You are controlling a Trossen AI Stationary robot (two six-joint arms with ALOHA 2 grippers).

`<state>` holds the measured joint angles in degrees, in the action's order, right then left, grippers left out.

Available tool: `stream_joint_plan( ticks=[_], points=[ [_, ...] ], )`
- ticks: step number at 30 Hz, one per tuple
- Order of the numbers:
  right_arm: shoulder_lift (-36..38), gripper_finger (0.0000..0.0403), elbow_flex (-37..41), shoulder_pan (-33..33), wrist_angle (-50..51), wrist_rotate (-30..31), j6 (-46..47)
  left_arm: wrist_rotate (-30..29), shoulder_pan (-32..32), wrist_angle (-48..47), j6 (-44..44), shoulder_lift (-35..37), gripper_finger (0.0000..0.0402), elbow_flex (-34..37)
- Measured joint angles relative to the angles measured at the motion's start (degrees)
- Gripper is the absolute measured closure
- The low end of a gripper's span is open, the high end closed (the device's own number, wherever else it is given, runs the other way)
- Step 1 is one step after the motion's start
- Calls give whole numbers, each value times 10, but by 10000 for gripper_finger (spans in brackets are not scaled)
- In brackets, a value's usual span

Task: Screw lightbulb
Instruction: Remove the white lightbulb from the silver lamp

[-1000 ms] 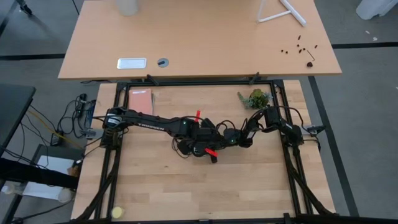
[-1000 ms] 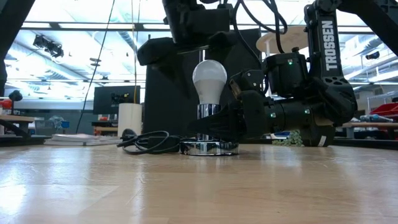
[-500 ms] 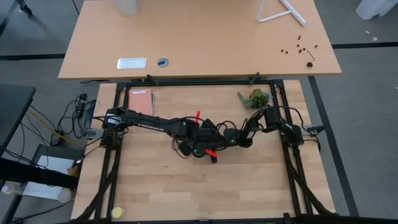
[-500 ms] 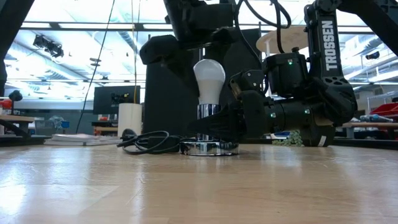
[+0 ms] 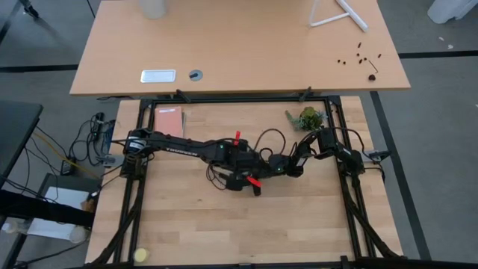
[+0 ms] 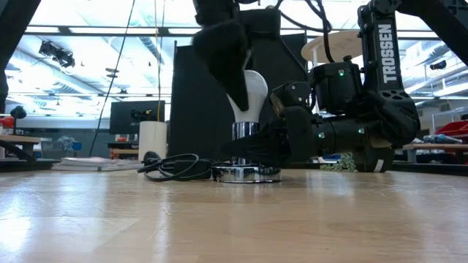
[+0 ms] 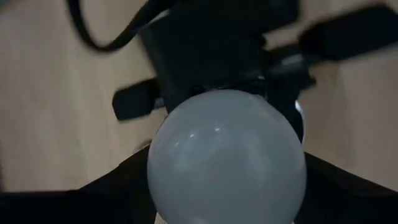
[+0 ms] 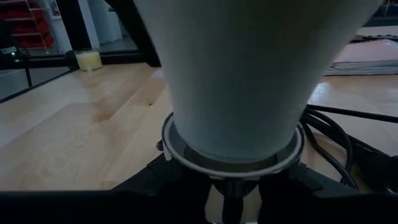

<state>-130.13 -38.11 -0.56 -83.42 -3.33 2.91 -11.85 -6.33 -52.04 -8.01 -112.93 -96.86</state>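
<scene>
Lightbulb (image 6: 254,98): white, upright at the middle of the surface (image 6: 234,219), its screw end down in a silvery socket disc (image 6: 246,173).
Left claw (image 6: 232,69): mine, it comes down from above onto the round top of the lightbulb; in my left wrist view the lightbulb (image 7: 227,155) fills the space between my fingers (image 7: 93,202), which stand wide on both sides of the glass. I cannot tell if they press it.
Right claw (image 6: 252,146): mine, low and level, from the right; its fingers are closed narrow on the metal neck just above the socket disc.
Cord (image 6: 175,166): black, coiled on the surface to the left of the disc.
Plant (image 5: 307,118): small, green, at the far right of the surface.
</scene>
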Motion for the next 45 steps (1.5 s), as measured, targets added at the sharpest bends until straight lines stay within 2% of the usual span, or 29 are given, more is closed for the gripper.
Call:
stream_joint_plan(
  ticks=[8, 12, 14, 20, 28, 32, 37, 41, 45],
  points=[
    [0, 223, 1, 0, 0, -2, 0, 36, -1, 3, 321, 0, 130, 1],
    [0, 223, 1, 0, 0, -2, -3, 57, -1, 5, 441, 0, 130, 1],
    [0, 223, 1, 0, 0, -2, -4, 63, -1, 7, 456, 0, 126, 1],
    [0, 223, 1, 0, -1, -1, -6, 68, -3, 12, 371, 0, 91, 1],
    [0, 223, 0, 0, 0, 6, 8, 40, 2, -8, 253, -1, 41, 0],
    [0, 223, 0, 0, 0, 6, 9, 19, 5, -12, 172, -1, 31, 0],
    [0, 223, 0, 0, 0, 6, 7, -45, 5, -13, 4, -1, 34, 0],
    [0, 223, 0, 0, 0, 5, 5, -52, 5, -15, -126, -1, 39, 0],
    [0, 223, 0, 0, 0, 5, 5, -53, 5, -17, -218, -1, 41, 0]
  ],
)
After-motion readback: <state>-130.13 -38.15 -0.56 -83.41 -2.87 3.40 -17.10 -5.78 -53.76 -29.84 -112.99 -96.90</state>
